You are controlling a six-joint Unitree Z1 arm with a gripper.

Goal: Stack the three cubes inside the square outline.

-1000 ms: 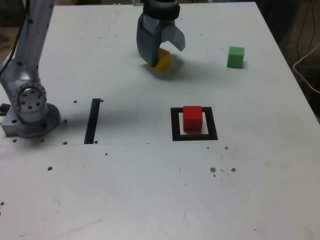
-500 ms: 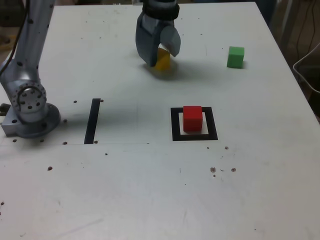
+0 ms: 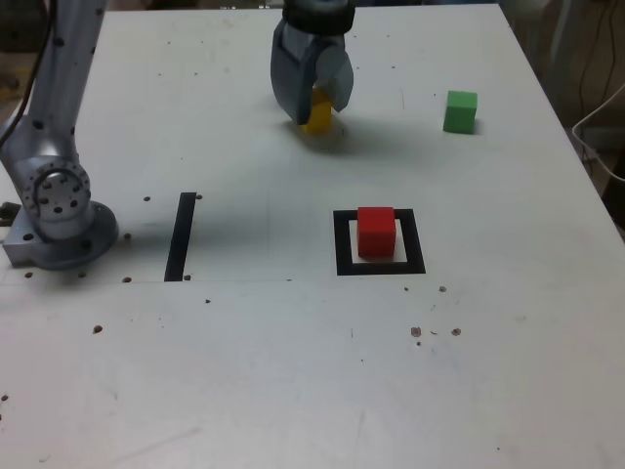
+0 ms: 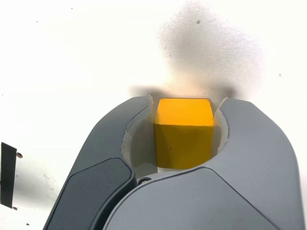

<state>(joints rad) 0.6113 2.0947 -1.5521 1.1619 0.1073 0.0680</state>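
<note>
The yellow cube (image 3: 317, 113) sits on the white table at the far middle, and my gripper (image 3: 314, 106) is shut on it. In the wrist view both grey jaws press the sides of the yellow cube (image 4: 184, 132), which still rests on the tabletop. The red cube (image 3: 376, 232) stands inside the black square outline (image 3: 344, 245) near the table's centre. The green cube (image 3: 460, 111) lies alone at the far side, toward the exterior view's right.
A straight black strip (image 3: 182, 235) lies on the table at the exterior view's left of the outline. The arm's grey base (image 3: 59, 210) stands at the left edge. A dark strip end (image 4: 8, 174) shows in the wrist view.
The jaws have closed from wide open onto the yellow cube. The cube and the arm have hardly shifted; the red and green cubes stayed put.
</note>
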